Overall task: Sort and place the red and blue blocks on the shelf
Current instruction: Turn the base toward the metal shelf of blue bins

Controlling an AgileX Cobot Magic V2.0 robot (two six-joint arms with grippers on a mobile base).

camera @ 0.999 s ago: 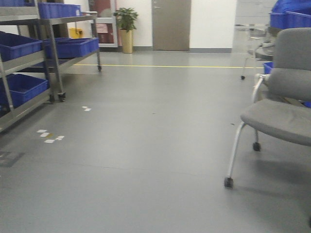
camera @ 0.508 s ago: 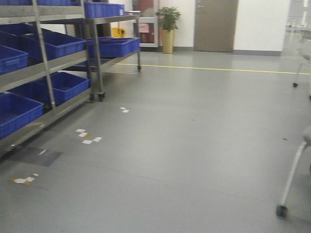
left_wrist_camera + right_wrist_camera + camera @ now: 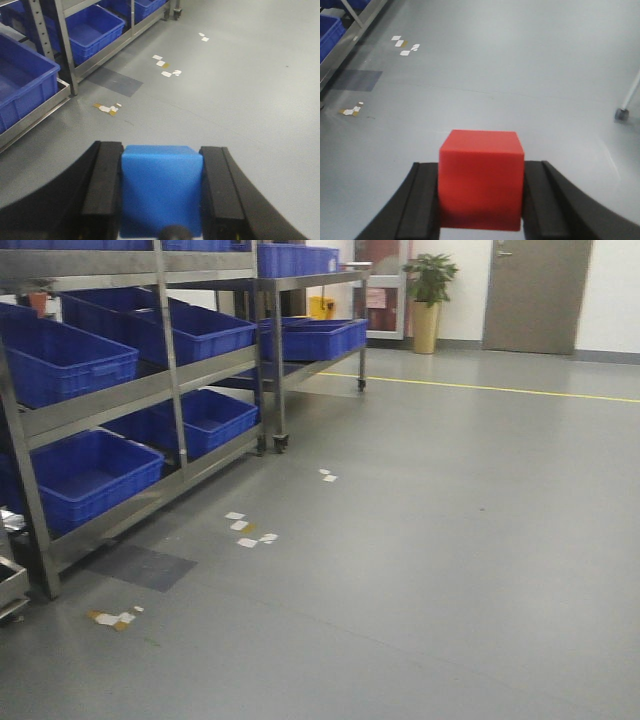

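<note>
**Both blocks gripped, shelf off to the left**

Left pincer (image 3: 161, 148) is closed onto the blue block (image 3: 161, 190). The black fingers (image 3: 102, 192) press its two sides and the block fills the gap between them. Right pincer (image 3: 481, 164) grips the red block (image 3: 481, 180) the same way, with the block squeezed between the pads and its top face sticking up above them. Both blocks are held above the grey floor (image 3: 450, 540), not resting on anything.

In the front view the steel shelf (image 3: 173, 390) stands at the left, with blue crates (image 3: 70, 355) on its tiers. No block is on it. White and tan tape scraps (image 3: 248, 530) lie on the floor just beside the shelf. A yellow line (image 3: 500, 390) crosses the floor further back, and a potted plant (image 3: 428, 290) stands near a door (image 3: 535, 295). A caster wheel (image 3: 621, 114) shows at the right edge of the right wrist view.
</note>
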